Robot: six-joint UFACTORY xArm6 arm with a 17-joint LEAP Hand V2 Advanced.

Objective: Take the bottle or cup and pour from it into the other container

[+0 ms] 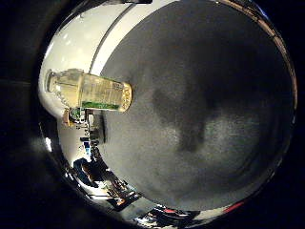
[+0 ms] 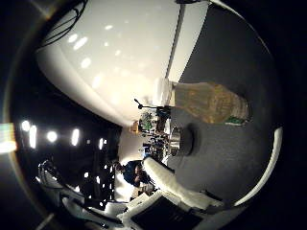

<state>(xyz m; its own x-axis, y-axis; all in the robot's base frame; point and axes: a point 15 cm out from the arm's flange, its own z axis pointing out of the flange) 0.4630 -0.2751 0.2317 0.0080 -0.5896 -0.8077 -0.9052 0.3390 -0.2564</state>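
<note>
A clear plastic bottle (image 2: 211, 102) of yellowish liquid, with a white cap and a green label band near its base, stands upright on the dark grey table (image 1: 214, 71). A shiny silver metal cup (image 2: 181, 142) stands beside it on the same table, a short gap between them. The bottle (image 1: 93, 90) also shows in the little finger side view; the cup does too. My hand (image 2: 178, 189) is apart from both, and one white finger reaches out fairly straight with nothing in it. The hand's shadow (image 1: 187, 121) falls on the table.
The table ends at a pale edge strip (image 2: 271, 160). Beyond the bottle and cup rises a white wall (image 2: 120, 52). Cluttered room furniture and equipment (image 2: 151, 122) stand past the table's far edge.
</note>
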